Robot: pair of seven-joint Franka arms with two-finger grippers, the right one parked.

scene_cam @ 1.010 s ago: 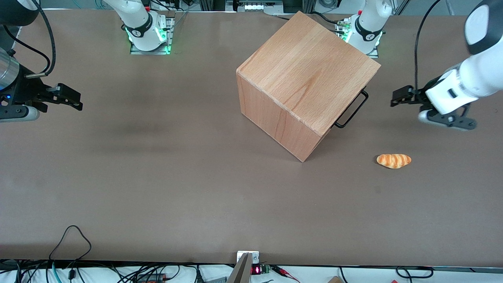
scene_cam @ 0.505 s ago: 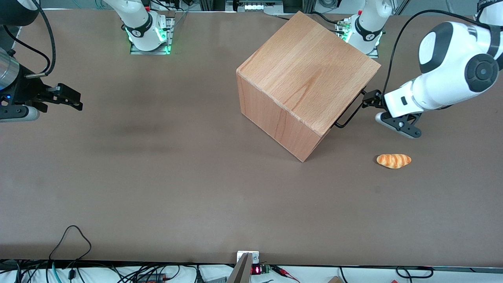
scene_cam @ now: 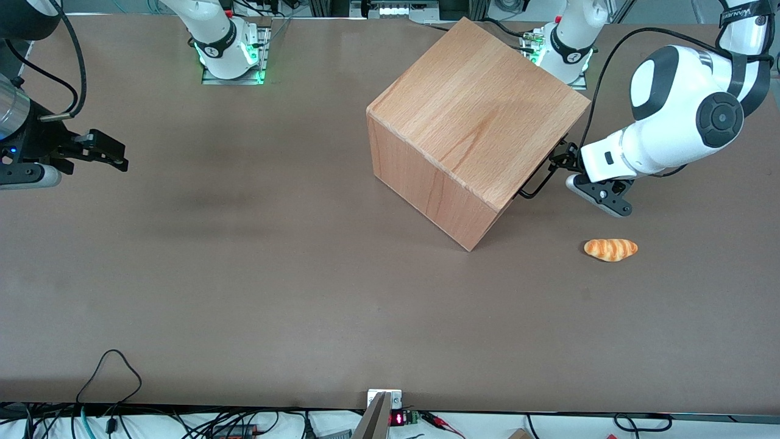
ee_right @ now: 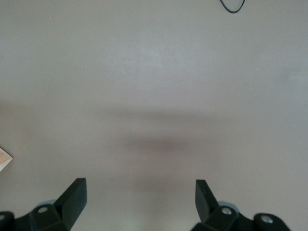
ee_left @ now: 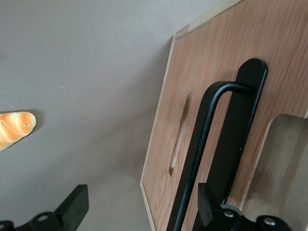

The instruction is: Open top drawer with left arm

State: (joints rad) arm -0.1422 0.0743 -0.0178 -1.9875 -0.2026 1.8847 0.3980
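1. The left arm (scene_cam: 676,131) comes in from the working arm's end of the table, its big white elbow joint with the black disc cap sitting high and the forearm angling down toward the wooden cabinet (scene_cam: 469,122).
2. The gripper (scene_cam: 556,160) points at the cabinet's drawer face, right at the black wire handle (scene_cam: 544,172) that sticks out from it. In the front view they look touching or as good as.
3. From the wrist camera the fingers (ee_left: 74,208) are spread wide. One fingertip sits over bare table, the other is right by the handle bar (ee_left: 202,144). The bar isn't pinched between them; it runs just alongside the one finger.
4. The top drawer (ee_left: 216,120) looks shut: its flat wood front shows face-on in the wrist view, with a slot cut into it next to the handle. In the front view the front panel itself is hidden under the cabinet top, only the handle pokes out.
5. The cabinet sits turned at an angle on the brown table (scene_cam: 244,274), roughly mid-table.
6. A little bread roll (scene_cam: 610,249) lies on the table nearer the front camera than the gripper, apart from both it and the cabinet. It shows in the wrist view too (ee_left: 14,129).
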